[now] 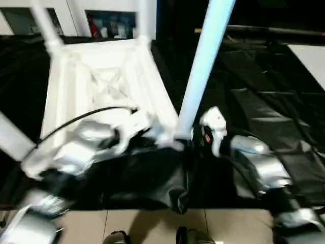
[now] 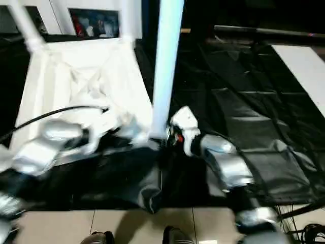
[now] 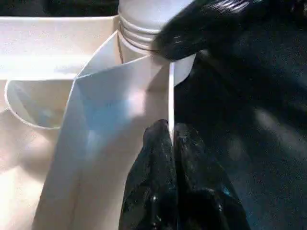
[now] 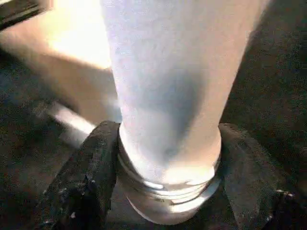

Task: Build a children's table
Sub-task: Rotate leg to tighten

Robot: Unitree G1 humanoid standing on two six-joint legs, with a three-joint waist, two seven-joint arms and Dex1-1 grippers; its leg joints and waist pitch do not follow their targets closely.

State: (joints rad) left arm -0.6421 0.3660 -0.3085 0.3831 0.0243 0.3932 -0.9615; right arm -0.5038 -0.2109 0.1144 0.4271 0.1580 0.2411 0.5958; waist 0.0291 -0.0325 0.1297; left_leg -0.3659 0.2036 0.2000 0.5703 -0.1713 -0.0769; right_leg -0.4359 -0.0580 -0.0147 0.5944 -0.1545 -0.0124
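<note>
Black sheeting covers the work table beneath the upturned table top (image 1: 101, 86). Left gripper (image 3: 171, 139): fingers pinched shut on the top's thin rim at the near corner. Right gripper (image 4: 165, 158): fingers clamped either side of the leg (image 1: 200, 71), just above its threaded end. Risk: a tilted leg could cross-thread or miss the corner socket (image 3: 139, 28).

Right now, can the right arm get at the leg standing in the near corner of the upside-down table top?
Probably yes: the right gripper already has its black fingers on either side of the leg near its threaded base, with the leg held between them.
</note>
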